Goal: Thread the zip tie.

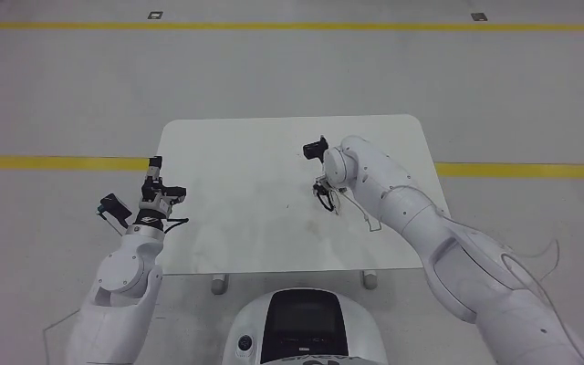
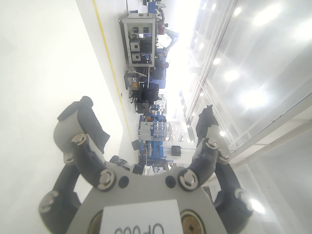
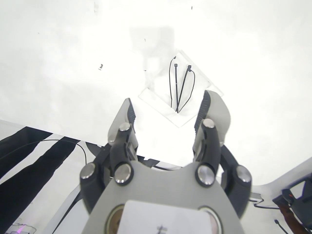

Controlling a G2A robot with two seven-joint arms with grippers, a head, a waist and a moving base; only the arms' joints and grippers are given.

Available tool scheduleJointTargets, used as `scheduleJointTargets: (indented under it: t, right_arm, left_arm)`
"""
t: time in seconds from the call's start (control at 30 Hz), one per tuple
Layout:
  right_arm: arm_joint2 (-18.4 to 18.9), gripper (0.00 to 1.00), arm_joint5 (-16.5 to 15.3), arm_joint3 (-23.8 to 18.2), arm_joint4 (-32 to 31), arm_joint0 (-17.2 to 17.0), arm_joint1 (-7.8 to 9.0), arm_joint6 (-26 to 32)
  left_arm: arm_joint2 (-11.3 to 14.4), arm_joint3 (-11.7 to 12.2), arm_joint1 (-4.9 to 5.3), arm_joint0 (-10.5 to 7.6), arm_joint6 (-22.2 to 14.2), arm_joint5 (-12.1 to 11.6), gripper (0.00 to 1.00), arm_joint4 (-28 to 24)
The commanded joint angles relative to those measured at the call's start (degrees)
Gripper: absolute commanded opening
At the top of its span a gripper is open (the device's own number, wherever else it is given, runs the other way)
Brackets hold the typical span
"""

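Near the clear tray (image 3: 210, 82), right gripper (image 3: 167, 99) hovered, fingers apart | two black zip ties (image 3: 180, 86) lay on it, overlapping at one end | left gripper (image 2: 146, 105) spread open by the table (image 1: 255, 173) edge | risk: pinch might snag both ties.

Light: bright, even, from ceiling lamps (image 2: 263, 18) overhead.
Glare: counter (image 3: 61, 79) bleached near white in right wrist view.
Edges: wrist views bow straight lines.
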Motion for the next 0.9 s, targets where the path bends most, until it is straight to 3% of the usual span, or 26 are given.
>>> scheduleJointTargets:
  t: [0.0, 0.4, 0.87]
  right_arm:
    - [0.19, 0.20, -0.23, 0.41, -0.20, -0.38, -0.07, -0.43]
    - [0.08, 0.17, -2.59, 5.15, -0.81, -1.57, -1.82, -4.46]
    - [-1.17, 0.20, -6.25, 13.15, -0.56, -0.46, -5.64, -4.42]
  left_arm:
    - [0.00, 0.00, 0.00, 0.00, 0.00, 0.00, 1.00, 0.00]
    - [0.00, 0.00, 0.00, 0.00, 0.00, 0.00, 1.00, 0.00]
    - [0.00, 0.00, 0.00, 0.00, 0.00, 0.00, 1.00, 0.00]
